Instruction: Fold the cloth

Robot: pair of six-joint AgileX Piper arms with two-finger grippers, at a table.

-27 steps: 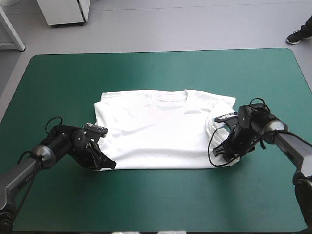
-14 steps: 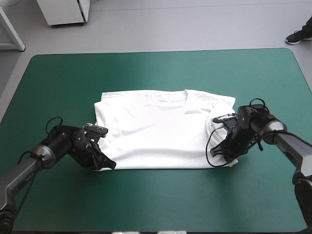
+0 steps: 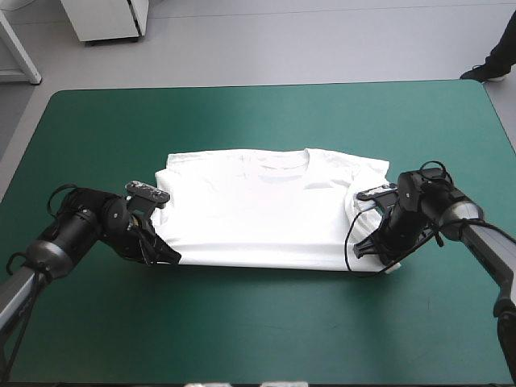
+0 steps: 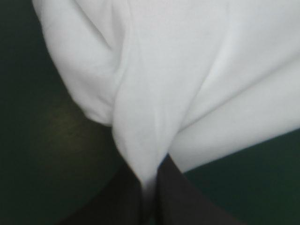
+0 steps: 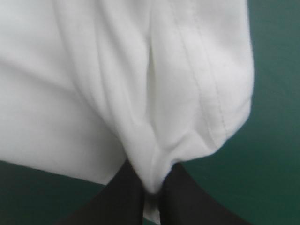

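The white short-sleeved T-shirt (image 3: 266, 211) lies spread at the centre of the teal-green table (image 3: 266, 339), the black-fingered left gripper (image 3: 171, 259) and right gripper (image 3: 361, 251) each with jaws clamped on a corner toward the table's near edge, likely to lift that hem evenly.

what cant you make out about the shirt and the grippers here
- High view: fingertips of the left gripper and right gripper at the T-shirt corners, too small to see.
- Both wrist views: T-shirt's outline, cut off by the frame.
- All views: any layers underneath, covered by the top layer.

T-shirt (image 3: 258, 218) plain white, unpatterned; table cover (image 3: 258, 121) teal-green; end effector fingers (image 4: 180, 199) black.
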